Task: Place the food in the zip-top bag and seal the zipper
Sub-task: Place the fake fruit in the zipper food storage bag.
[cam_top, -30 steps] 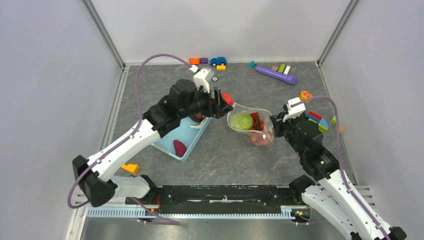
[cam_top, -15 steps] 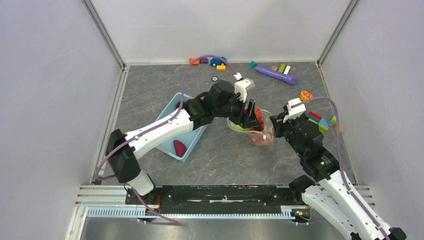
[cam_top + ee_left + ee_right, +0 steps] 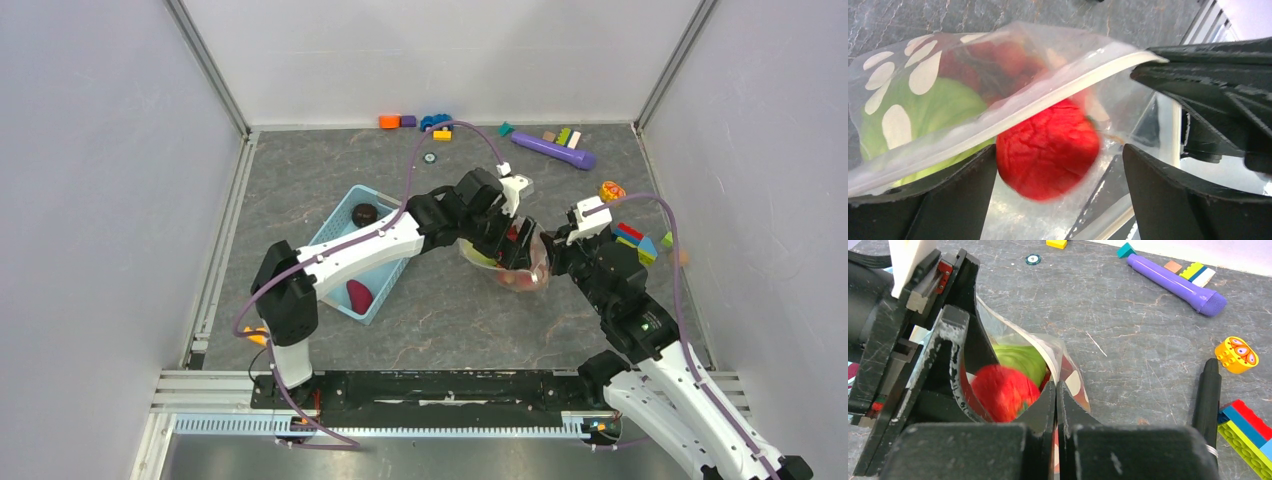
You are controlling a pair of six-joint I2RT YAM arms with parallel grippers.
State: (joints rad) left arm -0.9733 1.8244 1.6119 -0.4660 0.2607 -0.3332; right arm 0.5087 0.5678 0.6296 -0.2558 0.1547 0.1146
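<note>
The clear zip-top bag with white dots lies mid-table, its mouth held open. My right gripper is shut on the bag's near edge. My left gripper is open at the bag's mouth, fingers wide apart. A red food piece sits loose and blurred between them, just under the zipper strip, touching neither finger. A green piece and several red pieces lie inside the bag. In the right wrist view the red piece shows in front of the green one.
A light blue basket at the left holds a magenta piece and a dark maroon piece. A purple cylinder, a toy car and building blocks lie along the back and right.
My left arm swung right from above the basket to the bag's mouth carrying the red piece. Its jaws opened and the piece is now loose. The right arm held still.
</note>
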